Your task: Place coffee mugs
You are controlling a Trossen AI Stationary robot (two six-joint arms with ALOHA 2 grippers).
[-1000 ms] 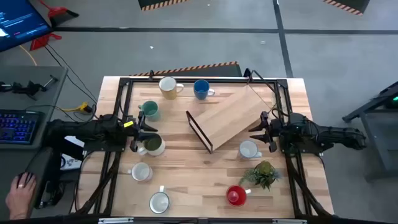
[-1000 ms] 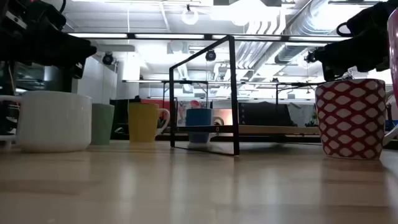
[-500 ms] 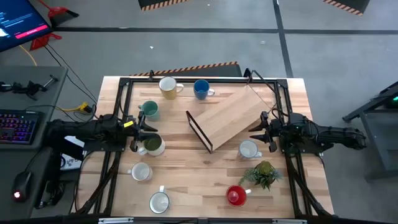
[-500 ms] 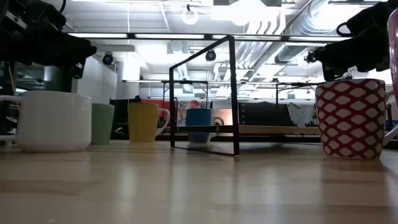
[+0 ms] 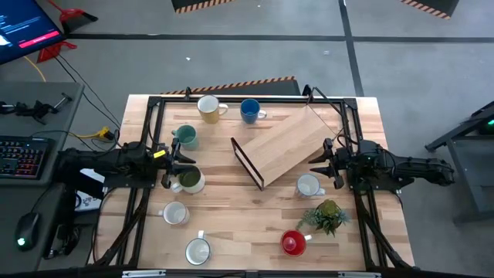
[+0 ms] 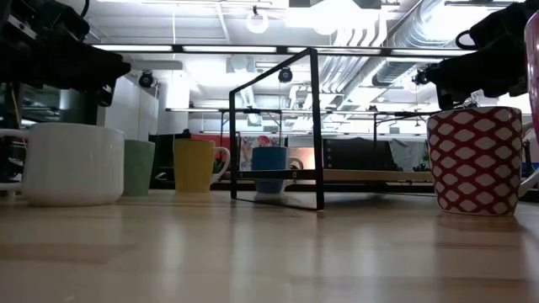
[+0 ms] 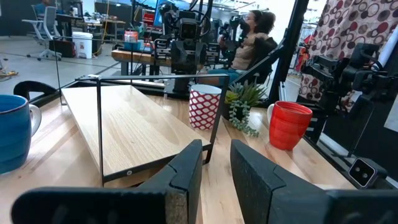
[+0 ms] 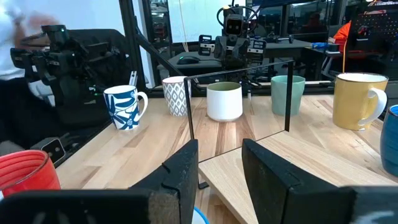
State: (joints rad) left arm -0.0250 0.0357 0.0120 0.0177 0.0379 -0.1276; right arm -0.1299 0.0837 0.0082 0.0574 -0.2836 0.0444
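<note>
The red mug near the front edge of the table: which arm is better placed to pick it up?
Probably the right arm. The red mug stands on the right half of the table, just past the potted plant from the right gripper, which is open. The left gripper is across the table.

Eight coffee mugs, all upright on the table. Far edge: cream-yellow mug (image 5: 208,107), blue mug (image 5: 249,111) beside it. Left side, far to near: teal mug (image 5: 185,136), white mug with olive interior (image 5: 191,181), patterned pale mug (image 5: 175,213), white-and-blue mug (image 5: 198,250). Right side: red-lattice white mug (image 5: 308,185); red mug (image 5: 292,243), near edge.
</note>
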